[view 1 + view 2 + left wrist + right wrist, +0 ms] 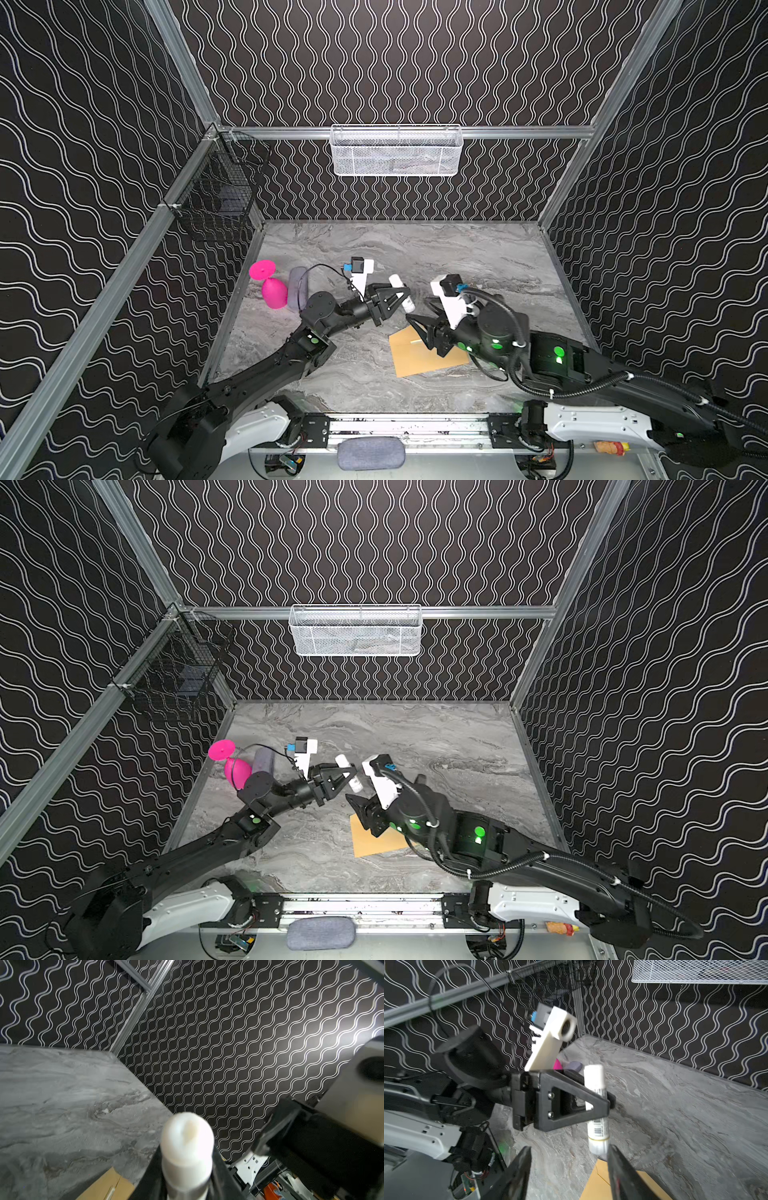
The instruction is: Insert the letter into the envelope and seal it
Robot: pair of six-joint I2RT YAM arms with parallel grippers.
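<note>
The brown envelope (415, 359) (370, 841) lies flat on the marble table, partly under my right arm; its edge also shows in the wrist views (104, 1187) (598, 1184). The letter is out of view. My left gripper (398, 297) (348, 777) (187, 1178) is shut on a white glue stick (402, 291) (352, 776) (188, 1142) (595, 1082), held above the table just beyond the envelope. My right gripper (417, 313) (358, 798) (569, 1153) hovers over the envelope's far end, open, with the stick's lower end close beside one fingertip.
A pink goblet (270, 289) and a grey case (297, 286) lie at the left side of the table. A white mesh basket (397, 151) hangs on the back wall and a black wire basket (216, 195) on the left wall.
</note>
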